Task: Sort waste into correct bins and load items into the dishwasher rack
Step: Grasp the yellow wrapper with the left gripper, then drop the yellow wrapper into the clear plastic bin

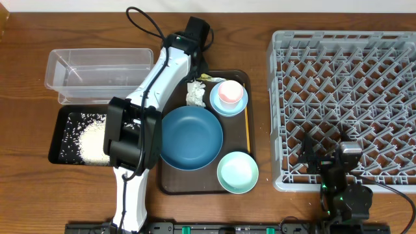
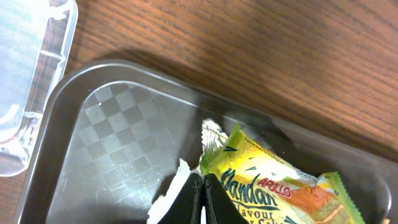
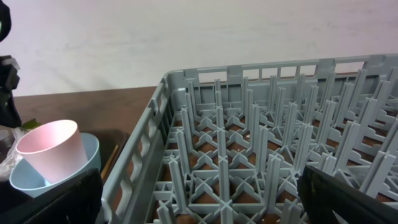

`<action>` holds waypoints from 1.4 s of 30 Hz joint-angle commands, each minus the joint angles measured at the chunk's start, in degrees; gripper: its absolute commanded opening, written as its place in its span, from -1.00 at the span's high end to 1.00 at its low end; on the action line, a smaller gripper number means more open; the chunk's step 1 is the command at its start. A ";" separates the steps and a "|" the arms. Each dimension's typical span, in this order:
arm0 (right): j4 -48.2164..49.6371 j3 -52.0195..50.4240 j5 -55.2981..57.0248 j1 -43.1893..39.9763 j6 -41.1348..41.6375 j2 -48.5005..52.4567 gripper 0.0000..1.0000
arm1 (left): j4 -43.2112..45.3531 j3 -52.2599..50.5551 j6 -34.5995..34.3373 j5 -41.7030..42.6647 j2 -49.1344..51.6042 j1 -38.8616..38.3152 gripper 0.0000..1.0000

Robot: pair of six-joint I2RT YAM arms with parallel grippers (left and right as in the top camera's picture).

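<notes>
My left gripper (image 2: 203, 180) is shut over the back left corner of the brown tray (image 2: 118, 143). An edge of the yellow-green snack wrapper shows between its fingers. The rest of the wrapper (image 2: 273, 186) lies against its right side. From overhead, the tissue (image 1: 194, 94) and wrapper (image 1: 209, 78) lie beside the pink cup (image 1: 229, 91), which stands in the light-blue dish (image 1: 229, 104). The dark-blue plate (image 1: 192, 138) and mint bowl (image 1: 237, 172) share that tray. White rice (image 1: 94, 140) lies in the black tray (image 1: 65, 127). My right gripper (image 3: 199, 186) hangs open over the grey rack (image 1: 351, 84).
The clear tub (image 1: 97, 68) stands behind the black tray at the left, its corner also in the left wrist view. The brown tray's rim (image 1: 248, 130) runs close to the rack's left wall. The rack's upright pegs (image 3: 249, 118) fill the right wrist view.
</notes>
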 commanded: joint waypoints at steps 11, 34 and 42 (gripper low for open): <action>-0.22 -0.09 0.33 -0.37 -0.52 -0.17 -0.99 | -1.33 0.00 0.37 -0.94 -8.46 0.11 0.88; -0.22 -0.09 0.33 -0.37 -0.52 -0.17 -0.99 | 1.86 0.00 0.33 -0.94 -22.58 10.75 0.88; -0.22 -0.09 0.33 -0.37 -0.52 -0.17 -0.98 | 4.24 -0.02 -1.25 -0.94 -21.62 20.26 0.88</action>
